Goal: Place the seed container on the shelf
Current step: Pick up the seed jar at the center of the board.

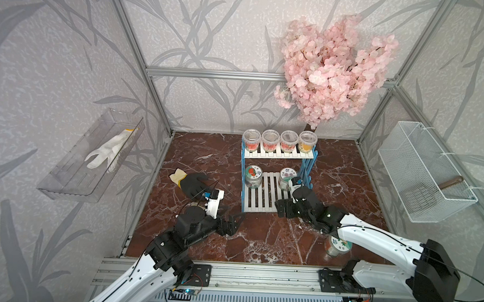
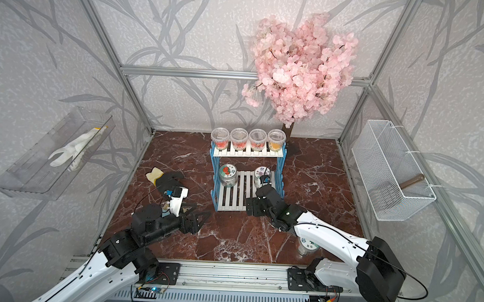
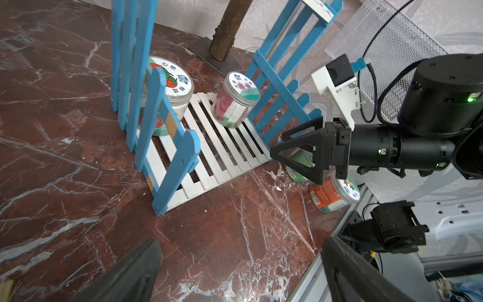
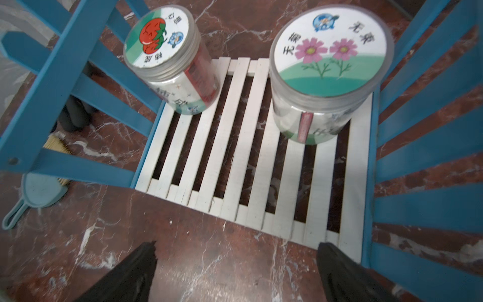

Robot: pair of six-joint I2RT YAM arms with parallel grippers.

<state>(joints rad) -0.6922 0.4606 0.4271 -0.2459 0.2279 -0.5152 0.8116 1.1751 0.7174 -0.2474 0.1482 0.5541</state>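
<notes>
Two grippers: both have their jaws spread wide, with nothing between them.
Right gripper [image 4: 237, 244]: low over the table at the front edge of the shelf's lower board, toward its right side frame; the fingers are clear of every jar.
Left gripper [image 3: 240, 243]: over bare marble to the left front of the shelf, pointing toward it.
Shelf [image 1: 264, 195]: blue ladder-like sides and white slatted boards, standing on the table toward the back.
Flower-lid seed container [image 4: 326, 78]: upright at the back right of the lower board, just beside the right frame.
Tomato-lid seed container [image 4: 167, 60]: at the back left of the same board.
Third seed container [image 1: 338, 244]: off the shelf, on the table near the front edge and partly under the right arm; it stands upright.
Top board: four clear lidded cups [image 1: 279, 141] in a row.
Table [image 1: 333, 168]: red-brown marble with white veins; a black glove [image 1: 193, 183] with a pale cuff lies to the left of the shelf.
Room: grey leaf-pattern walls in an aluminium frame. A pink blossom tree [image 1: 333, 74] stands behind the shelf. A clear wall tray [image 1: 71, 182] on the left wall holds a white glove [image 1: 107, 153]. A white wire-mesh basket [image 1: 421, 181] hangs on the right wall.
</notes>
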